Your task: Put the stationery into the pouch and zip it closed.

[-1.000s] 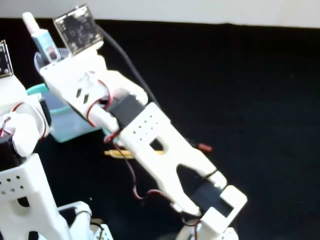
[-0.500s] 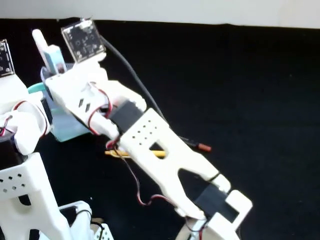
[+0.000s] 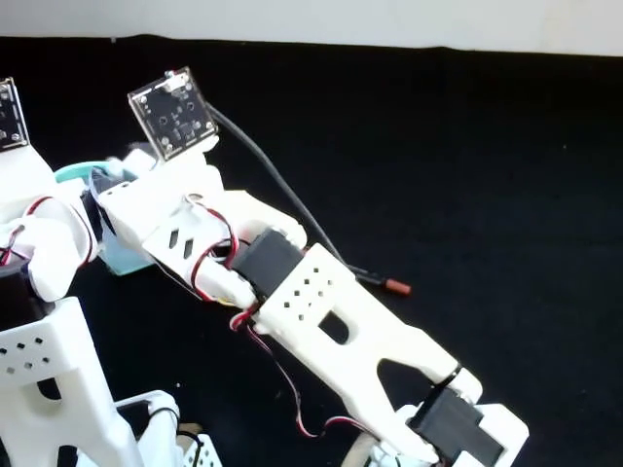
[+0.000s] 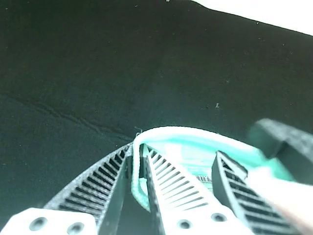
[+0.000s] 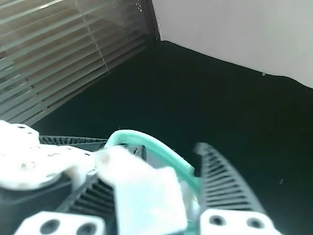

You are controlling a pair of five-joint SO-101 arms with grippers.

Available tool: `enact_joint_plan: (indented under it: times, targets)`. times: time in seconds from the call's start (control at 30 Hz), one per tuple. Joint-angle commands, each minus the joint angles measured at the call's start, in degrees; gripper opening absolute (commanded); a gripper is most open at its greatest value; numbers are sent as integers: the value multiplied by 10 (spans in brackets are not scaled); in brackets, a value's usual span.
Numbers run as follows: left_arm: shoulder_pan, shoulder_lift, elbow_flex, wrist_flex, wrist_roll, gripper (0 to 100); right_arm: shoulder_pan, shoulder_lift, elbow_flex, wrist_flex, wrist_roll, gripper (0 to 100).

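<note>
The teal pouch [image 3: 119,256] stands open at the far left, its rim [image 4: 186,133] curving up in front of the left wrist camera. My left gripper [image 4: 137,149] is shut on that rim at one end of the mouth. My right gripper [image 5: 156,154] hangs over the opening, open around a white and light blue stationery piece [image 5: 146,196]. From above, the right gripper [image 3: 115,177] is low at the pouch mouth, and the piece is mostly hidden there. The right gripper's dark finger [image 4: 281,144] shows beside the rim in the left wrist view.
The black mat [image 3: 467,165] stretches to the right and back. A thin dark thing with a red tip [image 3: 394,286] lies beside the right arm. The left arm [image 3: 44,243] stands at the left edge, close against the right arm. A white wall borders the far side.
The right arm has lowered the white and blue piece from above the pouch down to its mouth. The arm now covers the yellow pencil that lay on the mat. The left arm has held still.
</note>
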Motion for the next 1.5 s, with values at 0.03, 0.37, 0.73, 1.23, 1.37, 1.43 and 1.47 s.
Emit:
enact_joint_plan:
  times: [0.03, 0.37, 0.73, 1.23, 1.37, 1.43, 1.47]
  targets:
    - [-4, 13, 7, -3, -3, 7, -4, -25, -5, 0, 33, 376]
    - [-4, 13, 7, -3, -3, 7, -3, -22, -1, -59, 81, 376]
    - [-4, 13, 7, -2, -3, 7, -30, 73, -71, -97, 132, 376]
    - [-3, 13, 8, -2, -3, 7, -30, 85, -104, -131, 133, 376]
    - [-3, 13, 8, -1, -3, 7, -30, 86, -134, -123, 133, 375]
    - [-3, 13, 8, 0, -3, 7, -29, 86, -138, -91, 147, 375]
    - [-3, 13, 8, 0, -3, 7, -32, 87, -138, -81, 161, 375]
